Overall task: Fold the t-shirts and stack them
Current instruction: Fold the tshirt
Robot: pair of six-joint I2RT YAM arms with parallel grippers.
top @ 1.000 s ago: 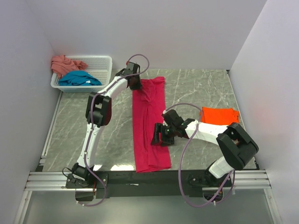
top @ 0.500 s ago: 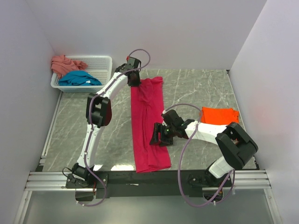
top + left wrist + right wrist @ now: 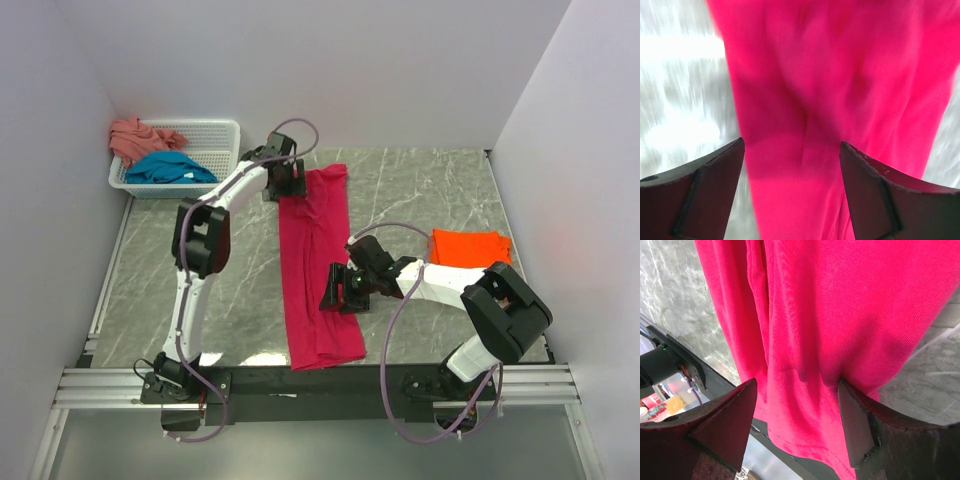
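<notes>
A magenta-red t-shirt [image 3: 318,270], folded into a long narrow strip, lies flat on the table from the far middle to the near edge. My left gripper [image 3: 288,184] hovers open over its far left corner; in the left wrist view the gripper [image 3: 791,146] straddles the cloth [image 3: 830,75] without holding it. My right gripper [image 3: 338,290] stands open over the strip's right edge. In the right wrist view that gripper [image 3: 796,385] is spread over the shirt [image 3: 840,305], one finger [image 3: 855,425] touching the cloth. A folded orange t-shirt [image 3: 470,246] lies at the right.
A white mesh basket [image 3: 215,135] stands at the far left corner with a teal t-shirt [image 3: 170,168] and a salmon-pink t-shirt [image 3: 140,136] crumpled in it. Grey walls close in three sides. The metal rail [image 3: 300,385] runs along the near edge.
My left gripper has gone from shut to open, letting go of the magenta shirt's far end, and has shifted slightly. The right gripper has stayed where it was, open.
</notes>
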